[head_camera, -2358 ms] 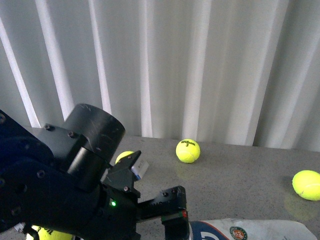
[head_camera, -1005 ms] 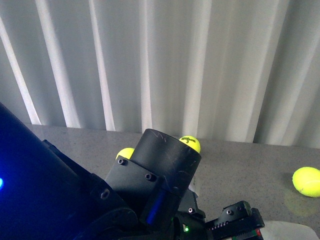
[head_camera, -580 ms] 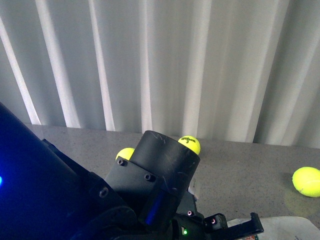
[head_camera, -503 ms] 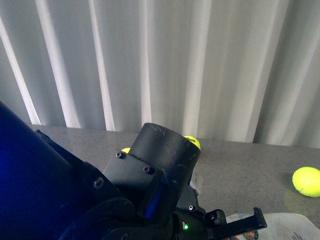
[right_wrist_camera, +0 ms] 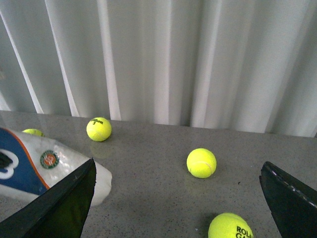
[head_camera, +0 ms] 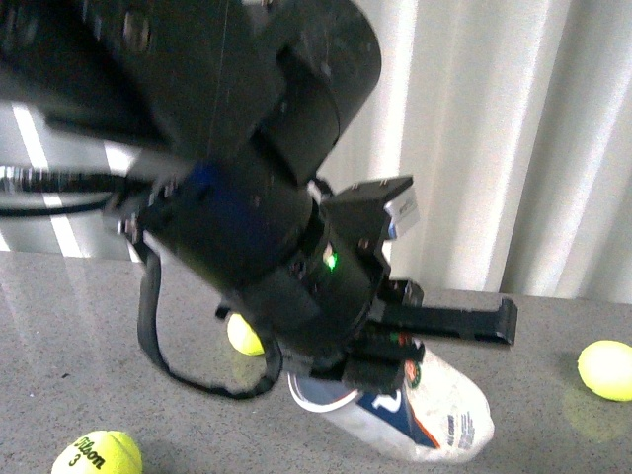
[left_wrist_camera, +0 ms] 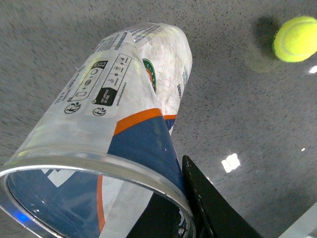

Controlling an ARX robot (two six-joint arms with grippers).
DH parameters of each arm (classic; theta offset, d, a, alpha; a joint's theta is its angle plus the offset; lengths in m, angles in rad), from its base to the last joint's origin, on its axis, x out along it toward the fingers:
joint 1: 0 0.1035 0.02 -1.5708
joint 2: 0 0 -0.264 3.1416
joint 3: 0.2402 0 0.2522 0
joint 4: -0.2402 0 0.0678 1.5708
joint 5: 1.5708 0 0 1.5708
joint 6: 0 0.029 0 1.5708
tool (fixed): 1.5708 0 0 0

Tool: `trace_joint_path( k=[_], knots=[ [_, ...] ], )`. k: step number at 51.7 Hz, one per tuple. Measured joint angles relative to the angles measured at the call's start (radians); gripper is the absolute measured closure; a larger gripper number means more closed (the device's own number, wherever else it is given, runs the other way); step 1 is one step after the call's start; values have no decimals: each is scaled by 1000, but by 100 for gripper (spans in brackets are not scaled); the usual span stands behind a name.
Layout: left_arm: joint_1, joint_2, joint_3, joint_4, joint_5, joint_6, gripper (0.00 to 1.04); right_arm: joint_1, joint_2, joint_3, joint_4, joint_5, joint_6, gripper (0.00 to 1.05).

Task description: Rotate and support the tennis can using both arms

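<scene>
The tennis can (head_camera: 434,410) is a clear tube with a white, navy and orange label, held tilted over the grey table (head_camera: 553,415). Its rim end is raised and its closed end points down to the right. My left gripper (head_camera: 380,360) is shut on it near the silver rim (left_wrist_camera: 94,171), with one black finger (left_wrist_camera: 210,208) pressed against its side; the other is inside the tube's open mouth. In the right wrist view the can's closed end (right_wrist_camera: 54,166) shows just past one finger (right_wrist_camera: 64,203). My right gripper (right_wrist_camera: 177,166) is open, apart from the can, with nothing between its fingers.
Yellow tennis balls lie around on the table: one at the front left (head_camera: 97,456), one behind the can (head_camera: 245,336), one at the right (head_camera: 606,369). Two more (right_wrist_camera: 201,162) (right_wrist_camera: 231,227) lie beyond my right fingers. A white curtain (head_camera: 494,128) hangs behind the table.
My left arm has risen high in the front view, carrying the can up from the bottom edge into a tilted pose. The balls have not moved.
</scene>
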Motion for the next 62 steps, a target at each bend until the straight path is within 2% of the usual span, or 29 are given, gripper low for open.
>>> trace_joint_path(
  k=[6,15,26,38,53,62],
  knots=[
    [-1,1,132,-175,-67,176,101,0,0,0,0,0,0,7],
    [-23,4,318,-428,-192,546,101,0,0,0,0,0,0,7],
    [-58,10,344,-542,-328,827,101,0,0,0,0,0,0,7],
    [-138,21,307,-583,-385,978,101,0,0,0,0,0,0,7],
    [-260,42,306,-607,-371,987,101,0,0,0,0,0,0,7],
    [-280,68,306,-578,-381,990,101,0,0,0,0,0,0,7]
  ],
)
